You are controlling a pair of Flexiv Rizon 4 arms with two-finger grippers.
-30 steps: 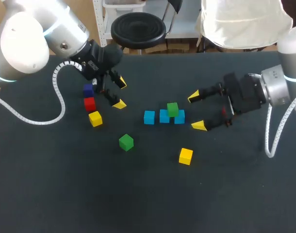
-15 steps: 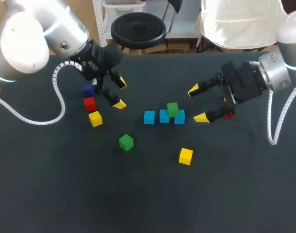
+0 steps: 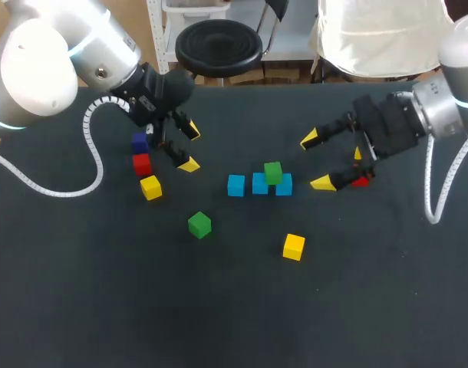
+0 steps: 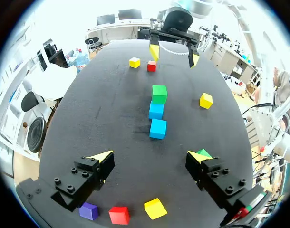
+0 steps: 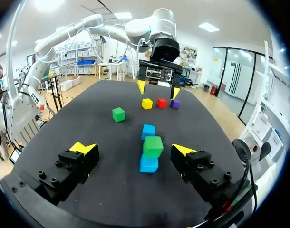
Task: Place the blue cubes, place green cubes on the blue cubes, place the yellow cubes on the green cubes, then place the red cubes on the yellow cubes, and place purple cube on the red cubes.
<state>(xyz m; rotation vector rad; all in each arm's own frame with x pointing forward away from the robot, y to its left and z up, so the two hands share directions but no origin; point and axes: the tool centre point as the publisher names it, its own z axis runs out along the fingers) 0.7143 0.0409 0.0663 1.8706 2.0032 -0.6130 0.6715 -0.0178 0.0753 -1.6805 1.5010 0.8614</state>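
Claws on both arms stood wide open and held nothing. The left claw hung low over the dark, matte worktop, just beside a short line of three blocks: the purple cube, then a red one, then a yellow one, close together.

The right claw hung near the other end of the build, its yellow tips pointing toward it but apart from it.

All the pieces were plain, sharp-edged blocks in one solid colour each. Three blue cubes lay in a row on the worktop between the claws, the one nearest the left claw set slightly apart from the other two. One green cube sat on top of the row, toward the end near the right claw. A second green cube lay loose on the worktop, well apart from the row.

Of the three yellow cubes, one lay alone on the near side of the row, and another lay by the right claw, just beside the second of the two red cubes, both partly hidden by its fingers from above.
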